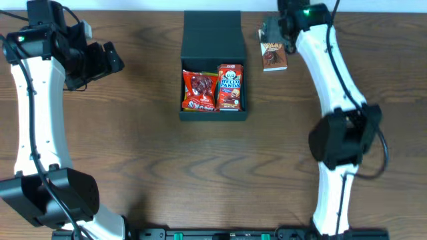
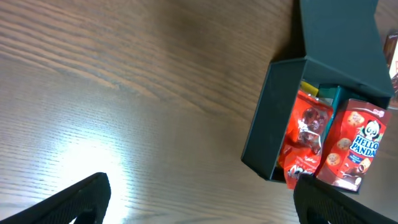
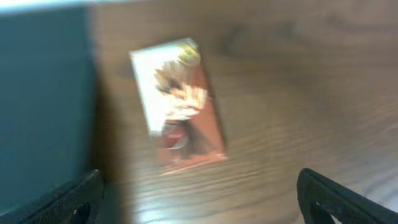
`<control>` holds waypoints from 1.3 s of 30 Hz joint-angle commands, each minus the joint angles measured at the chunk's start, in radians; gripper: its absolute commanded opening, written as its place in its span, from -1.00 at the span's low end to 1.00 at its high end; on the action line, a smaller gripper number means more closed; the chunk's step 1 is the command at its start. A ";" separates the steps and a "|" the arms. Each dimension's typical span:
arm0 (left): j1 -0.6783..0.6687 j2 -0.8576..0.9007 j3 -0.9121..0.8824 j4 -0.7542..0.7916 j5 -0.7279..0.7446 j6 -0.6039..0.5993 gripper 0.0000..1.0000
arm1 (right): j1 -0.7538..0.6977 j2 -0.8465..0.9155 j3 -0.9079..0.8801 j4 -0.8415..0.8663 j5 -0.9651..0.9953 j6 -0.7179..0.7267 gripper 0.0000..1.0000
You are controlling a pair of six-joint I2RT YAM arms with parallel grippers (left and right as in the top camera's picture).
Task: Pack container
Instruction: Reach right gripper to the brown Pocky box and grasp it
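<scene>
The brown packet (image 3: 177, 102) is blurred, the container (image 3: 43, 106) cut off.

- The container (image 1: 213, 115) has its open lid (image 1: 212, 33) at 12 o'clock, blocking that side.
- A brown packet (image 1: 273, 56) lies near, at its 2 o'clock.
- Bare table (image 1: 153, 160) at 6 and 9 o'clock.

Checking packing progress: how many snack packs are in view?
3. A red packet and a Hello Panda pack lie side by side in the container; a brown packet lies on the table right of it. A teal edge beneath hints at more.
</scene>
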State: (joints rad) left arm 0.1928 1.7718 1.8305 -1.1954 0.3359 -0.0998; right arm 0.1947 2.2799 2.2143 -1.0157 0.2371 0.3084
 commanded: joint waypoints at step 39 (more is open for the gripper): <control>0.003 -0.014 -0.022 0.002 -0.006 -0.038 0.91 | -0.050 0.275 -0.005 0.170 -0.208 -0.220 0.98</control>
State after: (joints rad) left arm 0.1928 1.7718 1.8137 -1.1892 0.3363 -0.1310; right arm 0.1425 2.5294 2.2040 -0.8440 0.0334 0.1013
